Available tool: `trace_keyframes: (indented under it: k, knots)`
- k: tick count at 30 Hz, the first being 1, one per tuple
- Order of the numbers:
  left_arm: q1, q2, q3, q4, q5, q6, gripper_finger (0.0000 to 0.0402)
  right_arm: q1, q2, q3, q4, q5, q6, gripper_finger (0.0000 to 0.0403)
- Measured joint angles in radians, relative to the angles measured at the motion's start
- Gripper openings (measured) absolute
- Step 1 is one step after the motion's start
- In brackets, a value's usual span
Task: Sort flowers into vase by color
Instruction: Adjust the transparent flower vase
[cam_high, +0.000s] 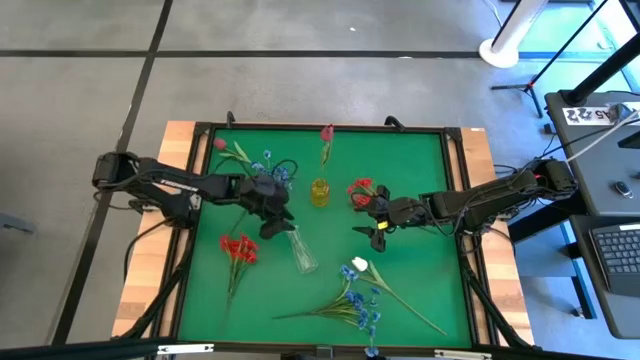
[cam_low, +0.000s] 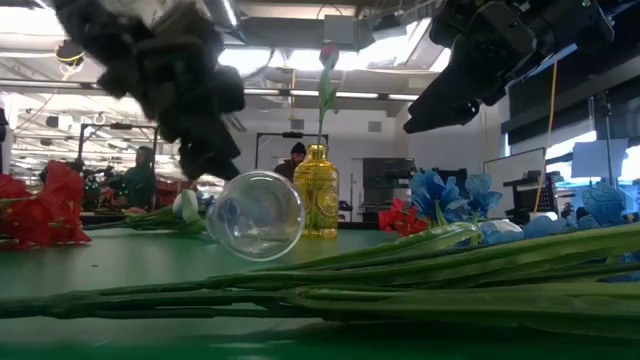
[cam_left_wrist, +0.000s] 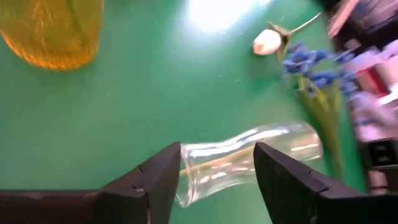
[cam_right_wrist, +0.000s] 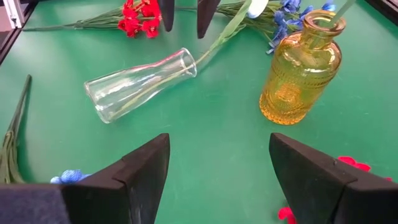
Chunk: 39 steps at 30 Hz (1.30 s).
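From above, the left gripper (cam_high: 279, 222) hangs with fingers apart over the neck end of a clear vase (cam_high: 303, 253) lying on its side on the green table (cam_high: 420, 160), so righting that vase looks like the step in hand; next it must close on the neck and tip it upright. Level with the table, a yellow vase (cam_low: 316, 192) stands holding one pink bud (cam_low: 328, 55). In the right wrist view, the right gripper (cam_right_wrist: 219, 169) hovers spread wide and empty, with red flowers (cam_right_wrist: 138, 17) lying loose beyond.
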<state>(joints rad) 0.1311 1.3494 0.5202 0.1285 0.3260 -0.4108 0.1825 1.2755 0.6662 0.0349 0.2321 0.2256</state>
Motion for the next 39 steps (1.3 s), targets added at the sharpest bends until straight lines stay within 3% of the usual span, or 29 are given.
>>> trace_keyframes:
  k: [4, 7, 21, 30, 39]
  knots:
    - [0.07, -0.019, -0.11, 0.178, 0.141, -0.063, 0.0168, 0.0, 0.0, 0.0, -0.001, 0.0, 0.0, 0.0273]
    - [0.086, -0.017, -0.147, 0.211, 0.189, -0.11, 0.0155, 0.0, 0.0, 0.0, -0.002, 0.0, 0.0, 0.0273]
    - [0.029, -0.014, -0.151, 0.198, 0.093, -0.105, 0.0151, 0.0, 0.0, 0.0, 0.027, 0.02, 0.0, 0.0273]
    - [0.047, 0.007, -0.151, 0.219, 0.097, -0.103, 0.0151, 0.0, 0.0, 0.0, 0.027, 0.021, 0.0, 0.0273]
    - [0.047, 0.122, -0.08, 0.234, 0.124, -0.076, 0.0151, 0.0, -0.001, 0.0, 0.032, 0.021, 0.0, 0.0273]
